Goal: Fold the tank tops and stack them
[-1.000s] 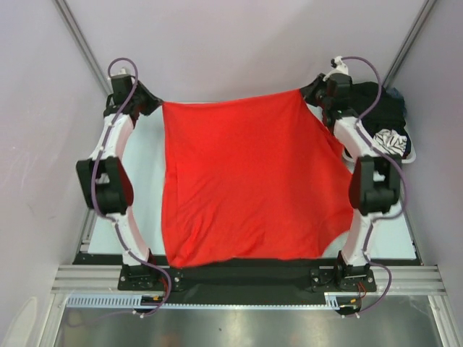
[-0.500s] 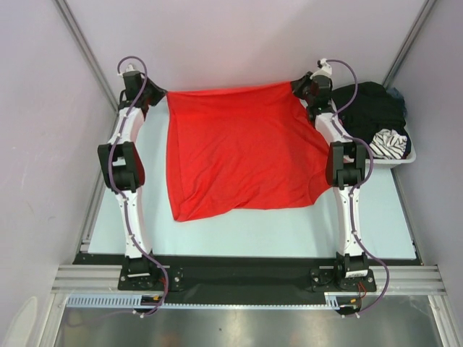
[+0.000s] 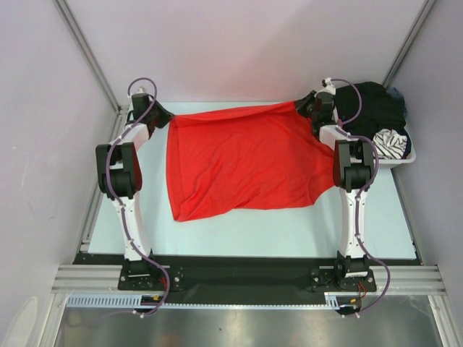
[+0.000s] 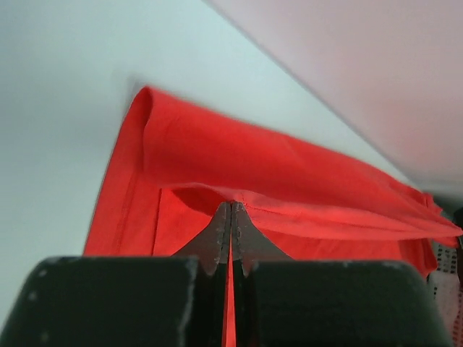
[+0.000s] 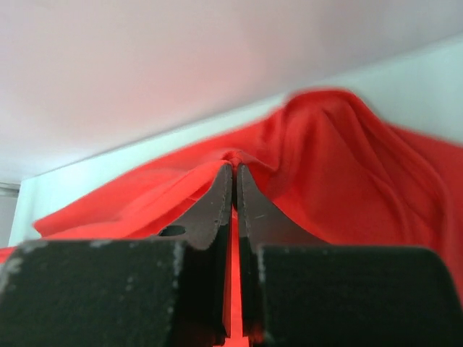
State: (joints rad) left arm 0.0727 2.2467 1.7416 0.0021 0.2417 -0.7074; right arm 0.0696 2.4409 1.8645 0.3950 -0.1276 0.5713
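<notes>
The red tank top point(image 3: 242, 163) lies spread on the table, its far edge stretched between my two grippers. My left gripper point(image 3: 165, 118) is shut on its far left corner; in the left wrist view the fingertips point(image 4: 231, 208) pinch the red fabric point(image 4: 289, 173). My right gripper point(image 3: 304, 105) is shut on its far right corner; in the right wrist view the fingertips point(image 5: 234, 168) pinch the fabric point(image 5: 347, 166). The black tank top point(image 3: 372, 105) lies bunched in the basket at the far right.
A white plastic basket point(image 3: 406, 159) at the far right holds the black garment and a black-and-white patterned cloth point(image 3: 389, 142). Grey walls close in on three sides. The pale table surface point(image 3: 289, 231) shows in front of the red top.
Both grippers have lowered the red top at the far side; it now lies mostly flat on the table instead of hanging over the front.
</notes>
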